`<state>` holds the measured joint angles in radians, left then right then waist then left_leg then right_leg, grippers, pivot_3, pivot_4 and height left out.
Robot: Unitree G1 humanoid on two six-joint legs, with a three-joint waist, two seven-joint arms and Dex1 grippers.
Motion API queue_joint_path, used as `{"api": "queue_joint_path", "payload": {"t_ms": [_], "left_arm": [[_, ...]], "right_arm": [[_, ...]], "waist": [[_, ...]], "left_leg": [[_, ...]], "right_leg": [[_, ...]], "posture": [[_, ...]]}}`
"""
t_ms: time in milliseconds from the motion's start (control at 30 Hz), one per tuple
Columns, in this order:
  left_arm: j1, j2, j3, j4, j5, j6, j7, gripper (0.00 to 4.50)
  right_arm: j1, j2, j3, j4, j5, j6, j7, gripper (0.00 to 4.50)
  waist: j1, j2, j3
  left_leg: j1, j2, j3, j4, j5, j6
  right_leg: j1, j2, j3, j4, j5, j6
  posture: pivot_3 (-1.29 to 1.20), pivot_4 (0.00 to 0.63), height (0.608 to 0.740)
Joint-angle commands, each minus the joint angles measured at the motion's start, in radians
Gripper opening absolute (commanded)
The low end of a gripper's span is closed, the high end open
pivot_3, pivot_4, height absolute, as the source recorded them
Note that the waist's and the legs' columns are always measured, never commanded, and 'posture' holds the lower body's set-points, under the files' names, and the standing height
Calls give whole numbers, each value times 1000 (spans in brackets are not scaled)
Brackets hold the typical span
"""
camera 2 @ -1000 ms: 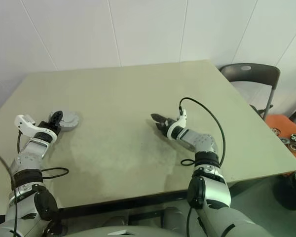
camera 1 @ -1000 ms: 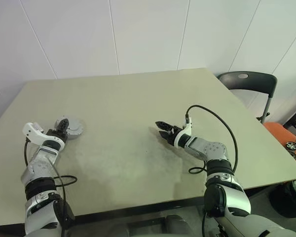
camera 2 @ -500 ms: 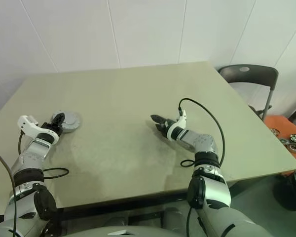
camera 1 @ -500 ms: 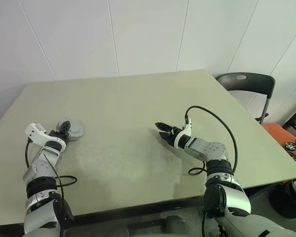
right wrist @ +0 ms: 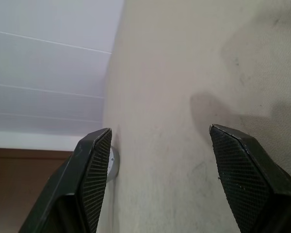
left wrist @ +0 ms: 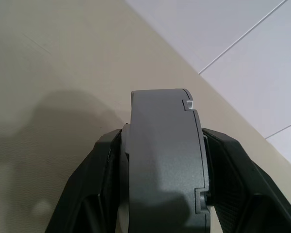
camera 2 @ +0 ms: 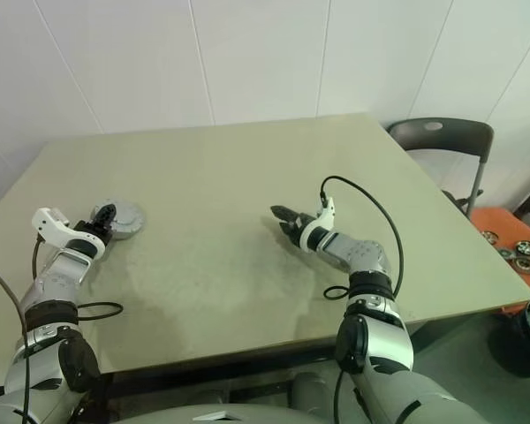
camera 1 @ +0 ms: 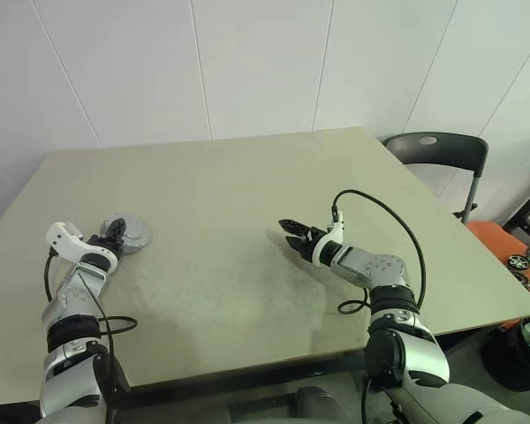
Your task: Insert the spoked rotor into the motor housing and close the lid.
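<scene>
The left gripper (camera 1: 115, 234) clamps the housing (left wrist: 165, 160) by its grey side wall at the worktop's (camera 1: 230, 203) left edge. The housing's inside is hard to make out, so whether rotor or lid sits on it cannot be told. The right gripper (camera 1: 291, 235) hangs open and empty over mid-worktop. A chair (camera 1: 437, 150) is partly cut off behind the far right corner.

Your left gripper (camera 1: 113, 231) sits clamped near the table's left edge, while your right gripper (camera 1: 291, 233) hovers spread mid-table.
</scene>
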<state>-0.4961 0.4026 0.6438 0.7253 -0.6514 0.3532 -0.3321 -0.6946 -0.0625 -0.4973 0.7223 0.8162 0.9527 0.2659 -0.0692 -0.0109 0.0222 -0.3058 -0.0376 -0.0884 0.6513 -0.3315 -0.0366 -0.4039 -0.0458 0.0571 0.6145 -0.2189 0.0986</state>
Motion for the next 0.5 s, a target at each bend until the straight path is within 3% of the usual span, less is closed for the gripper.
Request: {"api": "queue_joint_path", "payload": {"t_ms": [33, 267, 500], "left_arm": [[-6, 25, 10, 13, -4, 14, 10, 2139], [3, 45, 10, 31, 9, 14, 39, 4462], [30, 141, 39, 52, 11, 12, 25, 4489]], "right_arm": [[-35, -4, -4, -10, 5, -5, 10, 3335], [-34, 2, -3, -10, -2, -5, 11, 3335], [-32, 11, 0, -5, -7, -10, 12, 3335]], "waist": [[0, 0, 0], [0, -1, 1], [-3, -1, 1]], "left_leg": [[0, 0, 0, 0, 0, 0], [-2, 0, -1, -1, 0, 0], [-4, 1, 0, -3, 0, 0]], "right_leg": [[0, 0, 0, 0, 0, 0], [-3, 0, 0, -1, 0, 0], [-5, 0, 0, -1, 0, 0]], "posture": [[0, 0, 740], [0, 0, 740], [0, 0, 740]]}}
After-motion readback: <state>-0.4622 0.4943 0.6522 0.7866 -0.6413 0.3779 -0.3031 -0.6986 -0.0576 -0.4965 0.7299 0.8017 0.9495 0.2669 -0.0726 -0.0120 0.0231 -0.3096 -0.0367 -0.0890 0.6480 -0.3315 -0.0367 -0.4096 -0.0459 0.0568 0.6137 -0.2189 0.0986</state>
